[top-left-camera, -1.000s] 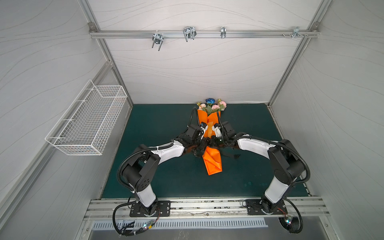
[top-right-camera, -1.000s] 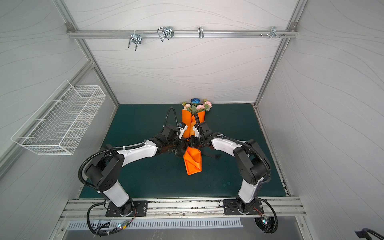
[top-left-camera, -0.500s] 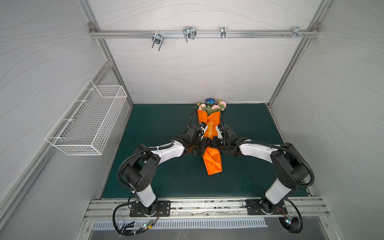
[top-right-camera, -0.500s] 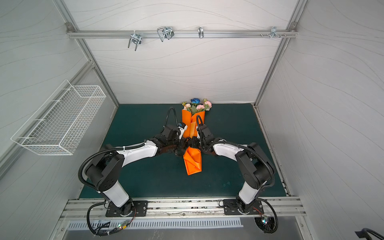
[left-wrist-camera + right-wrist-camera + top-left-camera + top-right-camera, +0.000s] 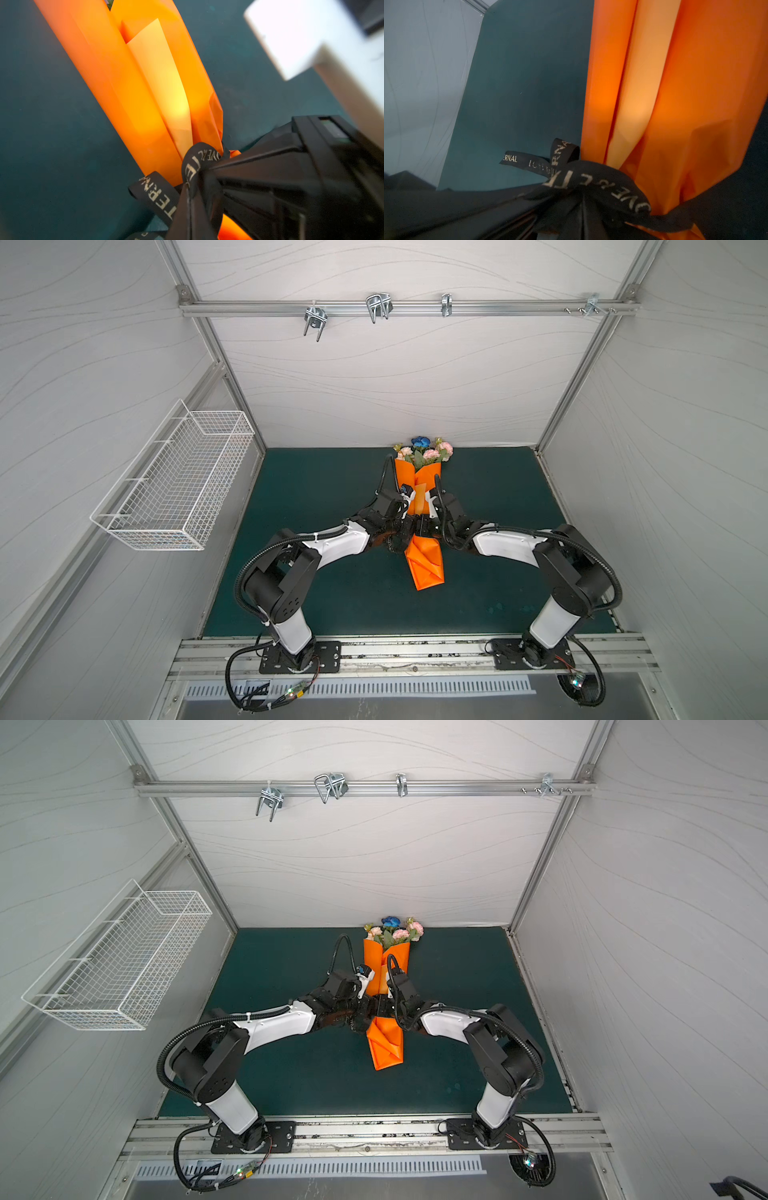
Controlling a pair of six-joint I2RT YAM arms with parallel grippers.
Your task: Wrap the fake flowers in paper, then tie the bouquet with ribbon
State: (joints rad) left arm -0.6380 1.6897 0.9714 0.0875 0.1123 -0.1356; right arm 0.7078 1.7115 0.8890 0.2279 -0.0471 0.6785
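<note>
Peach, pink and blue fake flowers poke from the orange paper wrap — likely light, floppy; best held at the wrap's waist, where left tool and right tool clamp black lettered ribbon.

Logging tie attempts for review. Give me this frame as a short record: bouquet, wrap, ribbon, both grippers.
bouquet of fake flowers: lying on the green mat, blooms toward the back wall
orange wrapping paper: around the stems, pinched in at the middle
black lettered ribbon: looped at the pinch, one tail loose on the mat
left gripper: shut on the ribbon at the pinch
right gripper: shut on the ribbon, from the opposite side
knot: cannot tell if finished
wire basket: mounted on the left wall
</note>
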